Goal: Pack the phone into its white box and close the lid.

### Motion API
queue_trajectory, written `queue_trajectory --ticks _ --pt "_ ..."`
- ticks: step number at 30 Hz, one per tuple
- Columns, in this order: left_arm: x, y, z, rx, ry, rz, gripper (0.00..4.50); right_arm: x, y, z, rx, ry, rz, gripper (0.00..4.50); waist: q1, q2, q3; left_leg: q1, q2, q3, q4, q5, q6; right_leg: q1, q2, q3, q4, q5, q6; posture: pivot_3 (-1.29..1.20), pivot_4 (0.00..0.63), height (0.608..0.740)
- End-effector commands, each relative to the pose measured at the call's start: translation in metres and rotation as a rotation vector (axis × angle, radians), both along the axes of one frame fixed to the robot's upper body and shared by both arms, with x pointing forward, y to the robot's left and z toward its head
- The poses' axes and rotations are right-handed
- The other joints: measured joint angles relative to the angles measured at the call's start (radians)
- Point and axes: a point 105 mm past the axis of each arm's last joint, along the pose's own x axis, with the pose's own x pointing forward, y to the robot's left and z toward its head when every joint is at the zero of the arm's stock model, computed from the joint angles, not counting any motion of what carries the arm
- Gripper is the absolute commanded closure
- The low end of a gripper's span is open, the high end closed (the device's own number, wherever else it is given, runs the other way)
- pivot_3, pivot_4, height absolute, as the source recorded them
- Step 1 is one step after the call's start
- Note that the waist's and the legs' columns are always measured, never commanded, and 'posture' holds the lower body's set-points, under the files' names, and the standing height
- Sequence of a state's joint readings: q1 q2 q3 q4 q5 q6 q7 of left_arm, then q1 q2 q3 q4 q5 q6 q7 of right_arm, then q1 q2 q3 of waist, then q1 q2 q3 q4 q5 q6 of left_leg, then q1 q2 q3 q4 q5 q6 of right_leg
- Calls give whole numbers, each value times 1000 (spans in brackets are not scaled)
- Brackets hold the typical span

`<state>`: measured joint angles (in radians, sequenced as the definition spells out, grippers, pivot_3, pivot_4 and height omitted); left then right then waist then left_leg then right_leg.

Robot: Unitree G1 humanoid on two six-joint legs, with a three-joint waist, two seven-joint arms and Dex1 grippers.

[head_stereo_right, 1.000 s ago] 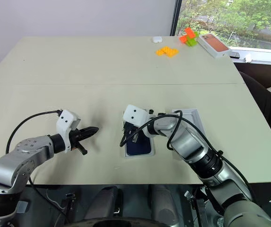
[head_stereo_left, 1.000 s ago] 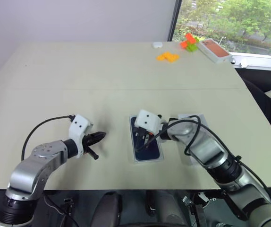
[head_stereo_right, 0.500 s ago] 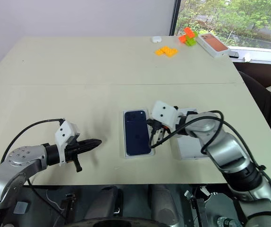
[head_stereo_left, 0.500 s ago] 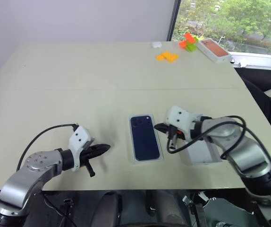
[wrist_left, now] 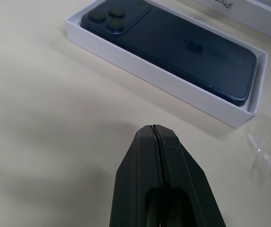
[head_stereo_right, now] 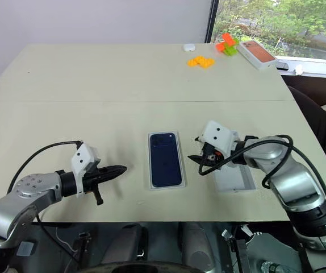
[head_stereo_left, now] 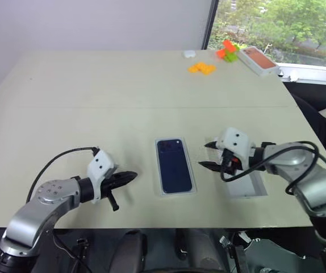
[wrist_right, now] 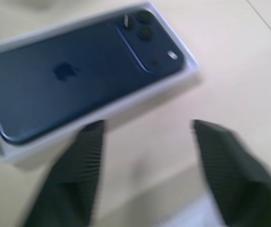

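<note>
Already boxed: phone lies in its tray, lid not yet on

Now the phone (head_stereo_left: 174, 165) lies back-up inside the white box (head_stereo_left: 158, 169), its camera cluster at the far corner, near the front edge of the table (head_stereo_left: 123, 96). The tray's low white walls frame it on all sides, and the left wrist view shows it sitting flush within them.

Just to the right of the tray lies the lid (head_stereo_left: 243, 183), flat on the table and partly hidden behind the right arm. Which face is up is hard to say from the head views; the left wrist view catches a strip of white with dark lettering at its far edge, which may be the lid's side.

Between tray and lid hangs the right gripper (head_stereo_left: 210, 156), its two black fingers spread well apart and pointing toward the tray, holding nothing. It touches neither phone nor lid as far as can be seen.

To the left of the tray, apart from it, the left gripper (head_stereo_left: 130, 176) points toward the box with its fingers pressed tight together, empty.

At the far right corner sit orange blocks (head_stereo_left: 201, 68), red and green blocks (head_stereo_left: 226, 52) and another box with an orange phone picture (head_stereo_left: 258, 60).
</note>
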<state>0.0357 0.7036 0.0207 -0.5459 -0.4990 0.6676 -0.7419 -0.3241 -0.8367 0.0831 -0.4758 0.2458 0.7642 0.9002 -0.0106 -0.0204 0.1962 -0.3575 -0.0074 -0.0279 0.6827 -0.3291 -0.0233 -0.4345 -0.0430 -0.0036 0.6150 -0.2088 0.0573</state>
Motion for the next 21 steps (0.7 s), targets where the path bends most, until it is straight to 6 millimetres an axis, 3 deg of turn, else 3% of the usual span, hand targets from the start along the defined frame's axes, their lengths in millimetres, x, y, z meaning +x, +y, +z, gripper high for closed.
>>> queue_trajectory --ticks 1,4,9,13,21 --pt "4 -3 6 -5 -46 -1 4500 4 -17 16 77 17 -158 311 0 0 0 0 0 0 0 0 0 0 0 0 0 0 0 0 150 740" --pt "6 -6 6 9 -73 -20 4500 1 -28 18 144 126 -303 311 1 0 0 0 0 0 0 0 0 0 -1 0 0 0 -1 0 150 740" --pt "15 -10 3 7 -81 -21 4500 -8 -23 20 164 214 -348 311 -1 0 0 1 0 0 0 0 0 0 0 0 1 -1 -2 0 150 740" --pt "29 -24 0 34 -117 -52 4500 -7 -31 8 126 275 -478 311 3 0 0 0 0 0 0 0 0 0 0 0 1 -1 -2 0 150 740" --pt "45 -59 -10 133 -178 -193 4500 -6 -35 7 83 266 -536 311 0 0 0 -1 -2 0 0 0 1 0 -1 0 0 1 1 0 150 740"
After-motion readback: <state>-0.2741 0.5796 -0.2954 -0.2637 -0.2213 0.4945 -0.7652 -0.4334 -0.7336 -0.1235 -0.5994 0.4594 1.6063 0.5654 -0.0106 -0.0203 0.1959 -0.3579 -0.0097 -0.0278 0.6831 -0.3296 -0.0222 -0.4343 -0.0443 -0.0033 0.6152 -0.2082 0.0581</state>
